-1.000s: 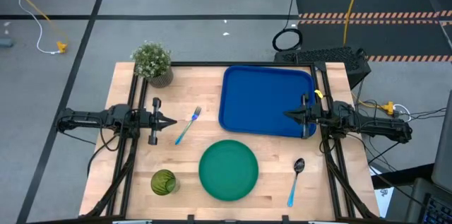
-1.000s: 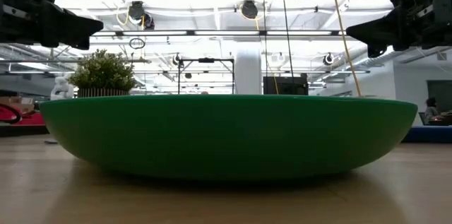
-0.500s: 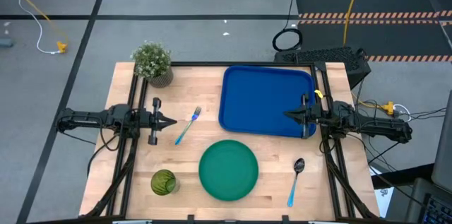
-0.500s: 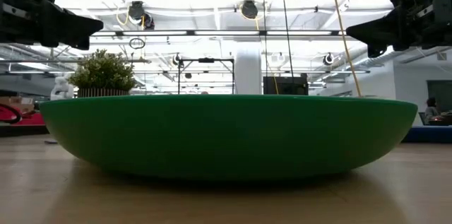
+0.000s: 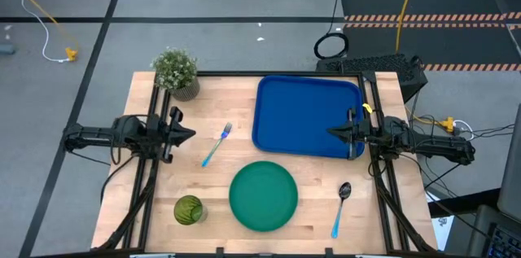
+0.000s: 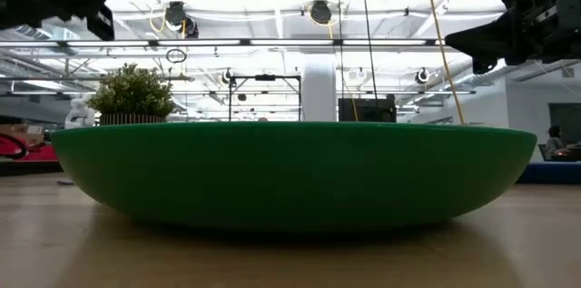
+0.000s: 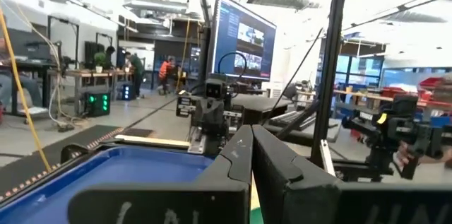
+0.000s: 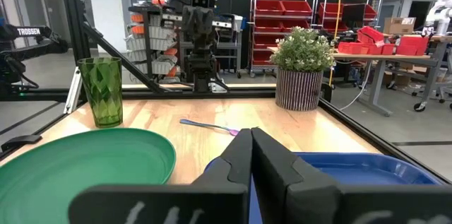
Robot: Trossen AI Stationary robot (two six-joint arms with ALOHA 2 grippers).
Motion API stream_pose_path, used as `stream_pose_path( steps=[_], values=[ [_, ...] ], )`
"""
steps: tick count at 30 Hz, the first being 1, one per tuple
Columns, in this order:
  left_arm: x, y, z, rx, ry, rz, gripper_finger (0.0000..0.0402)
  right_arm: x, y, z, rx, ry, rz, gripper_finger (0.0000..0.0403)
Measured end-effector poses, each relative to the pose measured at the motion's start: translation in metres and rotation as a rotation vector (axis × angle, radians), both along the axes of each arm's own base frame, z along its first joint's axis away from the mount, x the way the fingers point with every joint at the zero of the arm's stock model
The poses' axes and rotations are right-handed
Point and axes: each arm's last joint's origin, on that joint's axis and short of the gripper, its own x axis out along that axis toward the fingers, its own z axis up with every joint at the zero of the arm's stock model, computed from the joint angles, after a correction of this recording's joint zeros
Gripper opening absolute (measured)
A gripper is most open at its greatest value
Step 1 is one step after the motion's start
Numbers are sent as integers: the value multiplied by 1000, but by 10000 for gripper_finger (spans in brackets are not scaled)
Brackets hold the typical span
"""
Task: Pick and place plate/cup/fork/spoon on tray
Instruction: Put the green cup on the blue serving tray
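Four items wait on the bare wood, none yet on the tray [image 5: 309,115]. The fork [image 5: 216,144] lies just ahead of the left gripper [image 5: 189,135] and slightly toward the table's near edge, its long axis slanted, tines at the far end, handle trailing toward the cup. That makes the left arm plainly the nearer one for it; a wrist turn to cross the handle looks needed before any descent. The left gripper is raised, its fingers pressed together with nothing between them. The cup [image 5: 188,209] stands farther off on the near side of that same gripper. The right gripper [image 5: 334,132] hangs over the tray's right edge, fingers likewise clenched on nothing; the spoon [image 5: 339,208] lies on its near side, handle pointing to the table's near edge, and the plate sits left of the spoon, between the two arms.
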Motion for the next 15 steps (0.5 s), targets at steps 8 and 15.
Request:
stream_pose_path(
  steps=[8, 15],
  values=[
    [11, -7, 55, 27, 145, -55, 5, -1, 0, 7, -8, -72, 1, 0],
    [36, -23, 108, 101, 238, -144, 5, -1, 0, 9, -10, -97, 2, 0]
  ],
)
